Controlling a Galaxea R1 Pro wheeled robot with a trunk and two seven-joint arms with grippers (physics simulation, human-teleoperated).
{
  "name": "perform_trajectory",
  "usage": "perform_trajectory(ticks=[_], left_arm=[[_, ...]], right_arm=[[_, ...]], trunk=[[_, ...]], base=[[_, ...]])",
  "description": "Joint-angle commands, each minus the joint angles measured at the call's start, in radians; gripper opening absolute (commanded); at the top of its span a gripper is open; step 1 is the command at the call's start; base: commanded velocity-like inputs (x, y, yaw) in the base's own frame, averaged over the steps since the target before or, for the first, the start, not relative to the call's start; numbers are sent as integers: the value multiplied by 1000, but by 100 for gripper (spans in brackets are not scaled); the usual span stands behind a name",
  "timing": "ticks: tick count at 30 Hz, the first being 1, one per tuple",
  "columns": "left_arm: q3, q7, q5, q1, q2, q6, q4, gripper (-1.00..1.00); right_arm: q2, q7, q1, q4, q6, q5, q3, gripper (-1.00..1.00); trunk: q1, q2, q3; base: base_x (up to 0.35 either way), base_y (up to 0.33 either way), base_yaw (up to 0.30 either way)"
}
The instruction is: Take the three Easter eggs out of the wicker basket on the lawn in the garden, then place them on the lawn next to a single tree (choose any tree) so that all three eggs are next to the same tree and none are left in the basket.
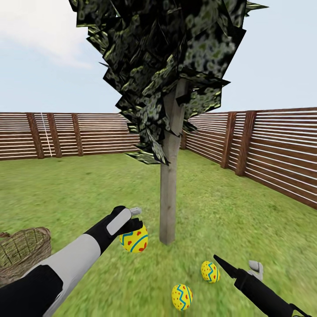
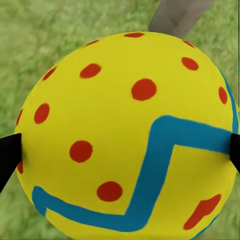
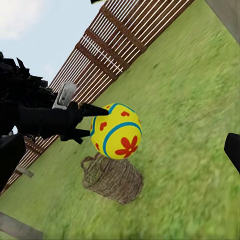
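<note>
Held above the lawn (image 1: 229, 211) in the left gripper (image 1: 133, 225): a yellow egg (image 1: 134, 240) with blue zigzags and red dots, fingers pinching it from either side, black fingertips (image 2: 9, 157) pressed against its shell in the left wrist view. Just at three o'clock of that egg, the pale trunk of the tree (image 1: 169, 193), dark blocky foliage spreading overhead. Lying on the grass near the foot of the trunk, at about five o'clock from it: a second egg (image 1: 210, 271), and closer to the camera a third egg (image 1: 182, 297), the two apart from each other. At nine o'clock of the held egg, well apart, the wicker basket (image 1: 23, 253), partly cut off at the frame edge. Low at four o'clock, the right gripper (image 1: 240, 268), hanging over the grass with nothing between its fingers; spread or pressed together, impossible to tell. Behind it all, the brown slatted fence (image 1: 273, 149).
</note>
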Motion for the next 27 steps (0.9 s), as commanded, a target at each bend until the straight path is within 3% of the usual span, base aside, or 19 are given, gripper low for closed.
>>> perform_trajectory(ticks=[1,27], left_arm=[[-5,0,8,-1,1,-1,-1,-100],[-15,-25,8,-1,0,-11,0,-100]], right_arm=[[1,1,0,-1,6,-4,-1,100],[1,-5,0,0,6,-4,0,100]], trunk=[[4,-8,-4],[104,-190,-86]], base=[[0,0,0],[0,0,0]])
